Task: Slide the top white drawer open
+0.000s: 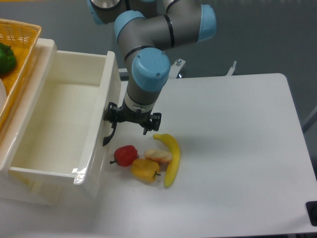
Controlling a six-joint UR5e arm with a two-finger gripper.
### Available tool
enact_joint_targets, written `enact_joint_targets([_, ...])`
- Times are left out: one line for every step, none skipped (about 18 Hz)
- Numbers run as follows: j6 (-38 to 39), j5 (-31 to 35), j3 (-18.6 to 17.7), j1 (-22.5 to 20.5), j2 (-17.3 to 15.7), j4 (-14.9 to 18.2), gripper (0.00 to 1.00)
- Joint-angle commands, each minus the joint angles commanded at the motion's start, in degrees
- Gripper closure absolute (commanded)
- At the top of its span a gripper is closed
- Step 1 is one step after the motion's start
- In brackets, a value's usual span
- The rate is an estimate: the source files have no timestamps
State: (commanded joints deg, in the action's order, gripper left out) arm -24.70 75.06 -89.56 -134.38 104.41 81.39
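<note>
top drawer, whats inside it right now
The top drawer shows only a bare cream-white floor and walls. The near front corner is hidden behind its wall, and the gripper covers part of the handle.

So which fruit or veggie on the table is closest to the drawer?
The red pepper, leftmost of the pile, right beside the open top white drawer.
</note>
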Motion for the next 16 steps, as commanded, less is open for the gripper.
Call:
enact_joint_targets([0.0, -0.8, 0.0, -0.1, 0.0, 0.0, 0.0])
enact_joint_targets([0.1, -1.8, -0.1, -0.4, 0.0, 0.0, 0.0])
enact_joint_targets([0.1, -2.9, -0.1, -1.1, 0.0, 0.1, 0.0])
enact_joint_targets([0.1, -3.5, -0.1, -1.2, -0.1, 0.1, 0.0])
enact_joint_targets([0.1, -3.6, -0.1, -1.3, -0.1, 0.1, 0.0])
enact_joint_targets([0.1, -3.8, -0.1, -1.5, -0.2, 0.1, 0.0])
enact_joint_targets([0.1, -4.1, -0.1, -1.7, -0.2, 0.2, 0.0])
enact_joint_targets([0.1, -5.0, -0.1, -1.8, -0.2, 0.3, 0.0])
enact_joint_targets([0.1, -5.8, -0.1, -2.2, -0.2, 0.7, 0.0])
enact_joint_targets([0.1, -6.3, -0.1, -2.5, -0.3, 1.0, 0.0])
enact_joint_targets([0.1, -6.3, -0.1, -2.6, -0.4, 1.1, 0.0])
enact_joint_targets([0.1, -6.4, -0.1, -2.6, -0.4, 1.1, 0.0])
enact_joint_targets([0.1, -6.4, -0.1, -2.5, -0.4, 1.2, 0.0])
enact_joint_targets([0.1, -6.4, -0.1, -2.5, -0.4, 1.5, 0.0])
enact_joint_targets([0.1, -6.4, -0.1, -2.6, -0.4, 1.5, 0.0])
enact_joint_targets([0.0, -6.4, 0.0, -2.6, -0.4, 1.5, 0.0])
